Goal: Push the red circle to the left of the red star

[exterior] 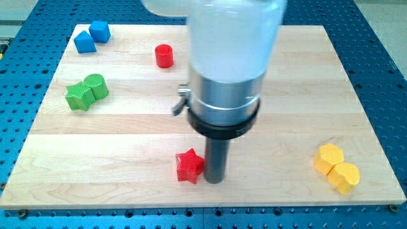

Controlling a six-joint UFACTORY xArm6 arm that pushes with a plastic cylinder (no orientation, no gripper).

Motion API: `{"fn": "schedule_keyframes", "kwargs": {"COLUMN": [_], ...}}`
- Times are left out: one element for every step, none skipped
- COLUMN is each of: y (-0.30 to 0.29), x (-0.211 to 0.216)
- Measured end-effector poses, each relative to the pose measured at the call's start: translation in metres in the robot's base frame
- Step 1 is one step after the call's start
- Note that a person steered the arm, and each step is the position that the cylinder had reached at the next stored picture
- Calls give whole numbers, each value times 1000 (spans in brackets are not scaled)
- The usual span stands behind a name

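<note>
Standing upright, red circle [164, 56]; axis vert.

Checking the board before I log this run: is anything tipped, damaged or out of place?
Nothing stands out. All blocks sit flat on the board. My tip rests against the red star on its right side; the red circle stands far off toward the top.

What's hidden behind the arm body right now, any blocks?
No block shows there. The arm body covers the board's middle and top, so blocks there could be hidden. My tip sits beside the red star; the red circle is visible.
</note>
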State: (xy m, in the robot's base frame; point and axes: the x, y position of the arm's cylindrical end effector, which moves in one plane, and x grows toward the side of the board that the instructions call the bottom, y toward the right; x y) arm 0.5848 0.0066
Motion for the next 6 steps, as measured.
{"fn": "schedule_keyframes", "kwargs": {"y": [-25,-6,-2,36,-1,-54], "x": [-3,-71,-178,-276,-336,-331]}}
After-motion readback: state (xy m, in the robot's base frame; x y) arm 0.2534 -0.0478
